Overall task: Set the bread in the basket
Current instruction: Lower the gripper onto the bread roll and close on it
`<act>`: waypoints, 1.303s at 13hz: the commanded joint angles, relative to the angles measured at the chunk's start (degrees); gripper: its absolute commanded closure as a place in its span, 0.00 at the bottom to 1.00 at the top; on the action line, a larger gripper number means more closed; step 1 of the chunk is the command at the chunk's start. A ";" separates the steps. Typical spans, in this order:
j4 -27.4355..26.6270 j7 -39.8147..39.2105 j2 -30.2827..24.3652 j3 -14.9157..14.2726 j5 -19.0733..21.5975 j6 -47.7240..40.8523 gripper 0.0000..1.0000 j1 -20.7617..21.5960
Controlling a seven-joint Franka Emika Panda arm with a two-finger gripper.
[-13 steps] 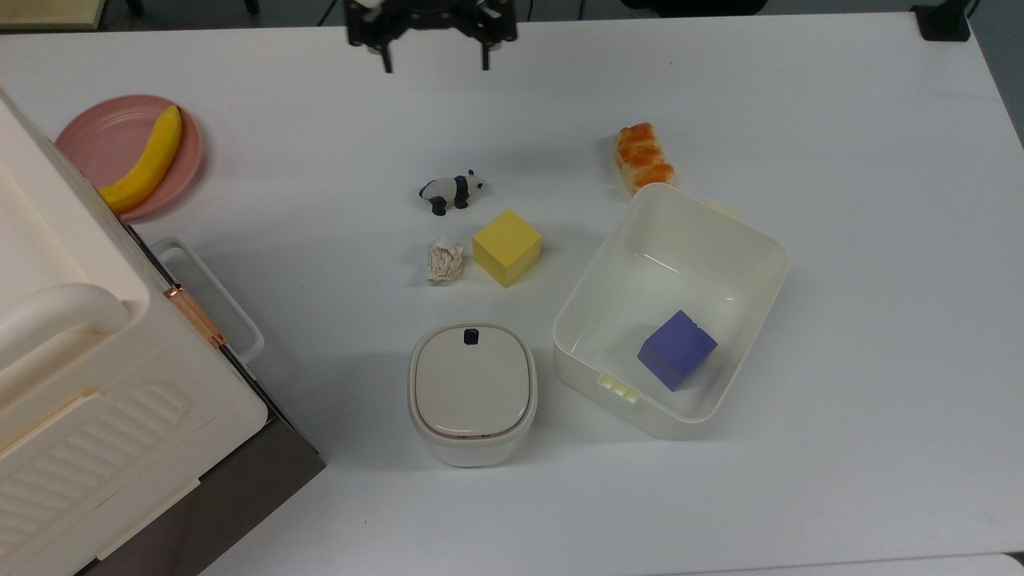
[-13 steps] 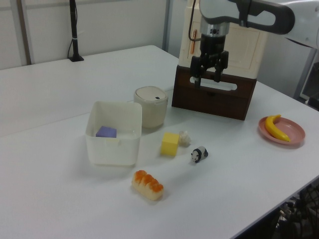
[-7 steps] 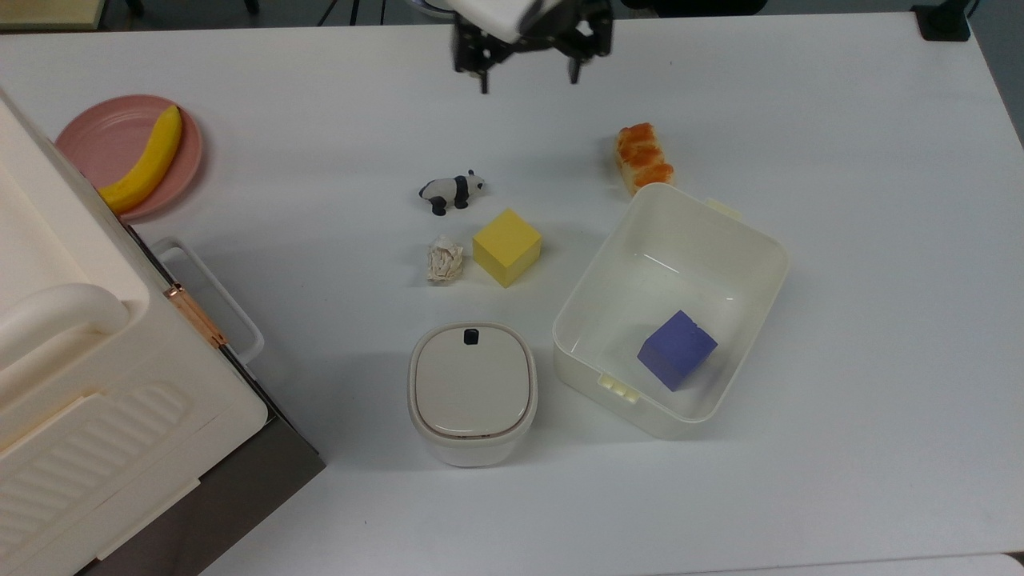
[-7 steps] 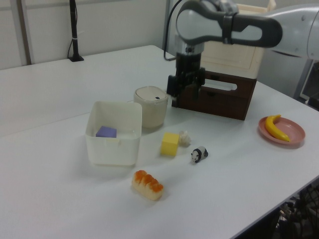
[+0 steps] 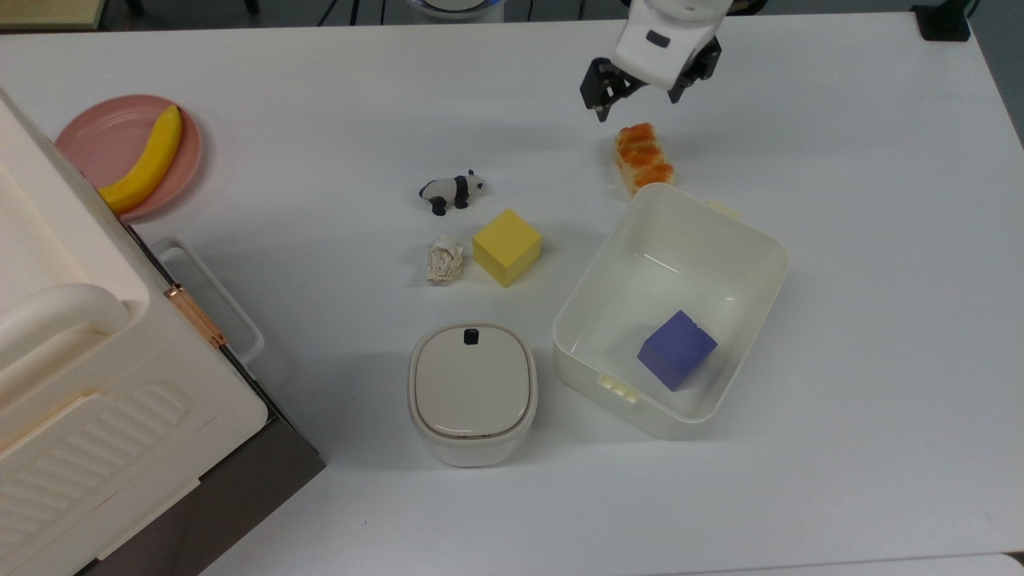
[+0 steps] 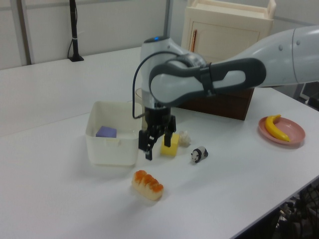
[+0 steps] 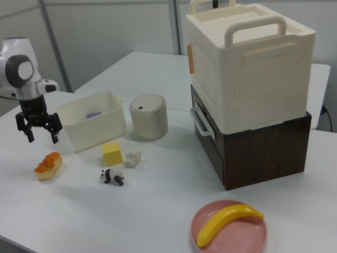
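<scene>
- Orange-brown glazed bread (image 5: 644, 157) (image 6: 147, 184) (image 7: 48, 165) is being carried by the white surface (image 5: 864, 240), just beside one corner of the basket (image 5: 740, 224) (image 6: 94, 142) (image 7: 113, 129) and outside it.
- Nothing is being gripped by the hand (image 5: 638, 100) (image 6: 158, 147) (image 7: 40, 136); its fingers are being held apart, pointing down, above the surface close to the bread.
- A purple cube (image 5: 677, 349) is being held inside the basket.
- A yellow cube (image 5: 506, 246), a paper ball (image 5: 445, 259) and a toy panda (image 5: 451, 192) are being supported to the top view's left of the basket.
</scene>
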 commanded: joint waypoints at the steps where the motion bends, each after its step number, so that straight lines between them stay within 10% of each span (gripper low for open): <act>1: -2.60 0.31 2.17 0.97 -0.95 4.79 0.00 0.26; 9: -5.06 1.19 9.82 1.15 -4.91 12.27 0.03 3.52; 12: -4.97 1.71 9.74 1.24 -5.00 12.27 0.65 3.61; 14: -4.71 1.45 9.39 1.24 -5.00 11.75 0.89 3.52; 17: -2.62 0.14 6.06 1.24 -4.91 6.86 0.93 3.26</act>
